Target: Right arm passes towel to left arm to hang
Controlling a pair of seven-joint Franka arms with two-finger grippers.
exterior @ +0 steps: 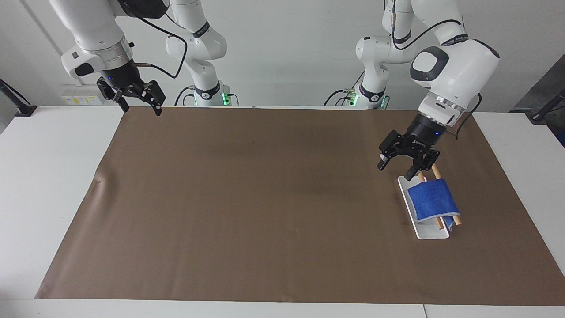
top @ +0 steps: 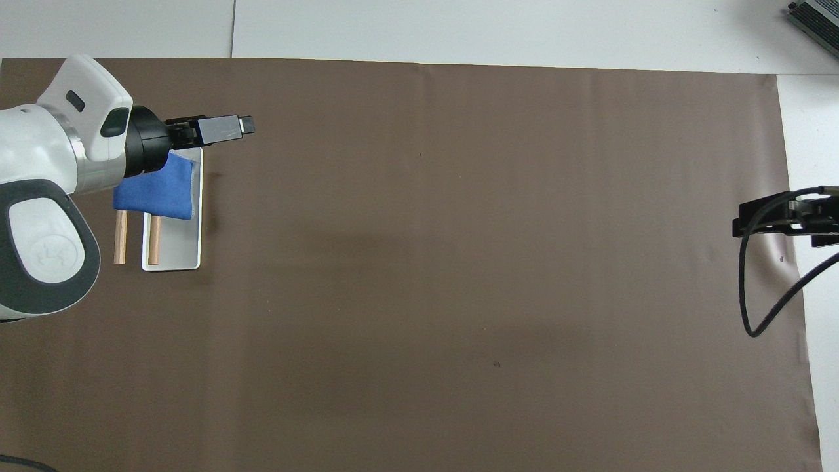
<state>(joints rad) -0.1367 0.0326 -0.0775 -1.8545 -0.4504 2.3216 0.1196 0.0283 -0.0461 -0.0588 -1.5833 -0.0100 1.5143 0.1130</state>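
Observation:
The blue towel (exterior: pixel 431 201) (top: pixel 157 193) is draped over two wooden rods (exterior: pixel 457 219) (top: pixel 120 236) above a white tray (exterior: pixel 430 232) (top: pixel 174 252), toward the left arm's end of the table. My left gripper (exterior: pixel 395 171) (top: pixel 246 124) hangs open and empty over the mat by the tray's corner, clear of the towel. At the right arm's end, my right gripper (exterior: pixel 142 109) (top: pixel 744 223) is raised over the mat's edge, open and empty, and waits.
A big brown paper mat (exterior: pixel 265 198) (top: pixel 459 262) covers most of the white table (exterior: pixel 44 176). The tray with its rods is the only thing standing on it. A dark device (top: pixel 816 16) lies at the table's farthest corner.

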